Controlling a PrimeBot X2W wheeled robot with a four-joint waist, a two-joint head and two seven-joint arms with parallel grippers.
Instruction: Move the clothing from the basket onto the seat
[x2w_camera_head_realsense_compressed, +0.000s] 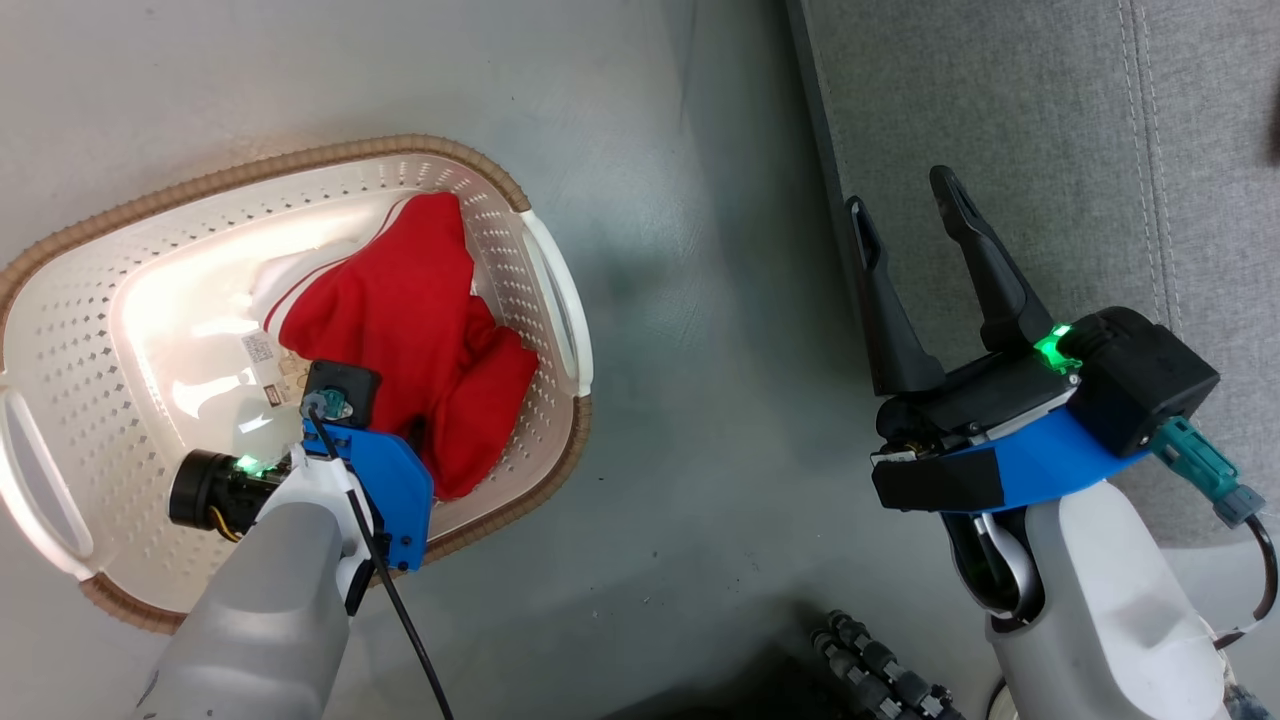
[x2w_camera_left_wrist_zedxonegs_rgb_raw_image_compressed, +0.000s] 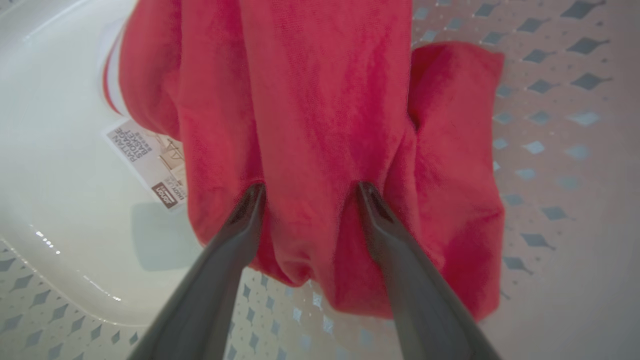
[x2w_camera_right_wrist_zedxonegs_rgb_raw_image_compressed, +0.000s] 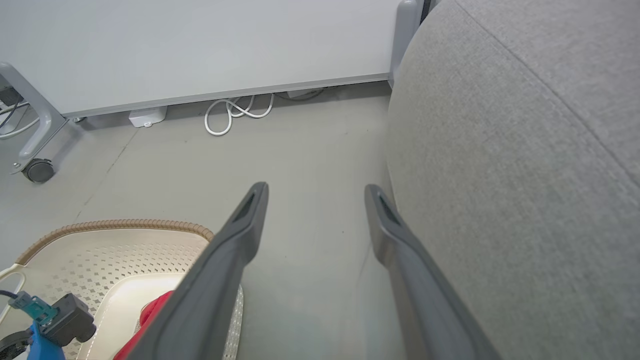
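The clothing (x2w_camera_head_realsense_compressed: 420, 330) lies heaped inside the basket (x2w_camera_head_realsense_compressed: 60, 330), against its wall on the side nearest the seat (x2w_camera_head_realsense_compressed: 1000, 120). The left gripper (x2w_camera_left_wrist_zedxonegs_rgb_raw_image_compressed: 310, 186) is down in the basket, jaws spread wide, tips pressed into a red fold, nothing pinched yet. Closing here may catch only a thin ridge that slips on lifting, or drag both garments so one drops on the floor (x2w_camera_head_realsense_compressed: 700, 350) outside the basket. The right gripper (x2w_camera_head_realsense_compressed: 900, 190) hangs open and empty beyond the basket, at the seat's edge

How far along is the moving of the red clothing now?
Done: nothing yet; the red clothing lies in the basket. In hand: the left gripper, jaws open, pokes into the fabric. To do: grip, lift, carry to the seat; the right gripper hovers open.
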